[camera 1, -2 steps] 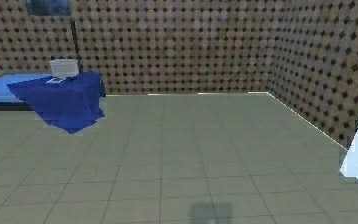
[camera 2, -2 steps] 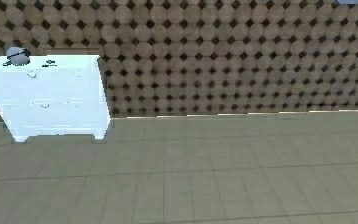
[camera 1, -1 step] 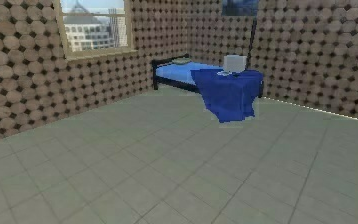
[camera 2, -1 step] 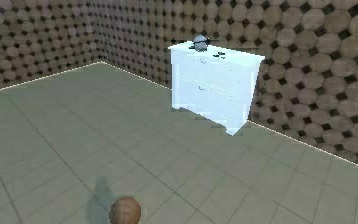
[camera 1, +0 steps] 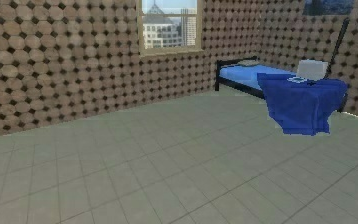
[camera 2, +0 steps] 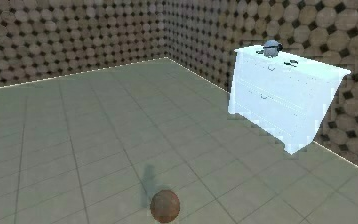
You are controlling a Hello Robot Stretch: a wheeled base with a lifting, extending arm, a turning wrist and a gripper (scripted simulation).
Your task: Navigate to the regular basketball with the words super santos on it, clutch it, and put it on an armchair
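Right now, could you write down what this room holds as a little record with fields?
Floor: pale tiles
Walls: tan with a dark dotted pattern
Ball: brown-orange ball lying on the floor, at the arm side view's bottom edge
Dresser: white dresser against the wall, with a small dark thing on top
Bed: bed in the corner, with a blue table in front of it
Window: window in the far wall

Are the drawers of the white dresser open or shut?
Shut: the white dresser shows a flat front, with no drawer pulled out.
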